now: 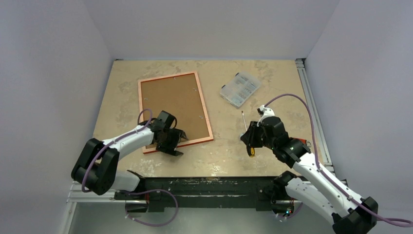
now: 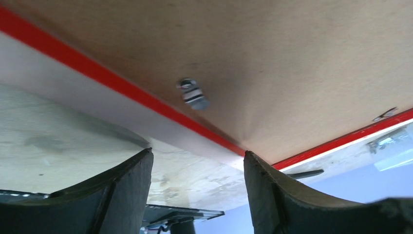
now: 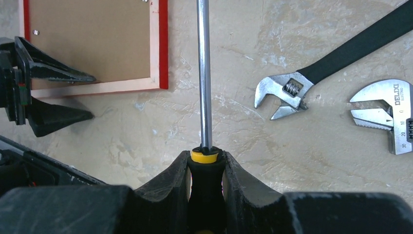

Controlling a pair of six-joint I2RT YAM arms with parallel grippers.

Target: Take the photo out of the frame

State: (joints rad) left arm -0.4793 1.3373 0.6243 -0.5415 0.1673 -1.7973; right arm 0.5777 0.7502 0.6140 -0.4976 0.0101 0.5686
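Note:
The frame [image 1: 208, 118] lies face down on the table, its pale back rim and red outer edge [image 2: 122, 87] showing. Inside it sits the photo [image 1: 178, 105], of which only the brown board back [image 2: 292, 63] shows, with a small metal clip [image 2: 192, 95] on it. My left gripper [image 1: 179, 144] is open at the frame's near edge well short of the right corner, the edge between its fingers [image 2: 265, 180]; one fingertip is over the board. My right gripper [image 1: 247, 139] hovers to the frame's right, shut on a screwdriver [image 3: 204, 73] by its black-and-yellow handle, shaft pointing away.
A clear plastic parts box [image 1: 239, 88] stands at the back, right of the frame. Two adjustable wrenches [image 3: 292, 87] [image 3: 384, 112] lie on the table right of the screwdriver. The left gripper [image 3: 90, 97] shows in the right wrist view at the frame's near edge.

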